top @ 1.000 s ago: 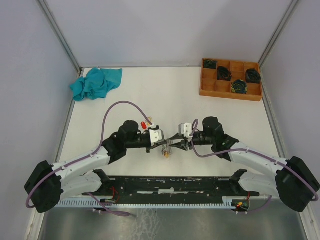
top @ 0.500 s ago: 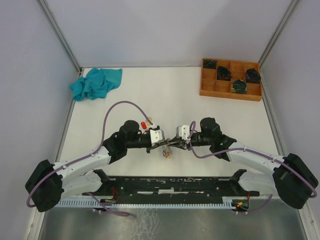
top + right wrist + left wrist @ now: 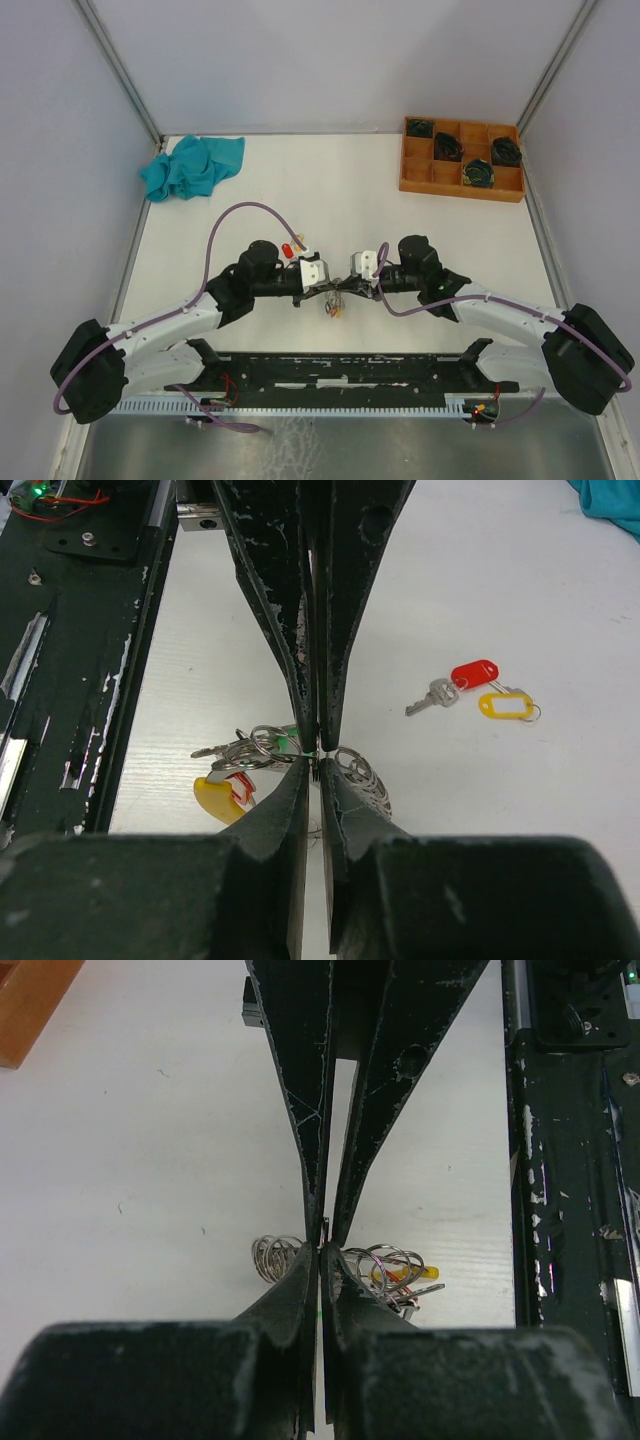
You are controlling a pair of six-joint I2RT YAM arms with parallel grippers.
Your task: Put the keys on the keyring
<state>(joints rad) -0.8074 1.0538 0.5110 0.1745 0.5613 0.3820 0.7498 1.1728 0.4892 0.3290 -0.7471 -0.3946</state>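
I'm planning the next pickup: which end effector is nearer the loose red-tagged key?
Left. The red-tagged key lies just beyond the base of the left end effector. The right end effector, tip to tip with it at the keyring, sits farther off.

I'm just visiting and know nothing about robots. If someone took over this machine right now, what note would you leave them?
Left claw: shut on the silvery ribbed metal keyring.
Right claw: shut on the same ring, from the opposite side.
Long yellow plastic tag hangs from the ring. A green bit shows there; whether it is threaded, I cannot tell.
Loose on the table: small metal key with red plastic tag, small yellow plastic tag beside it.
Left: thread those on.
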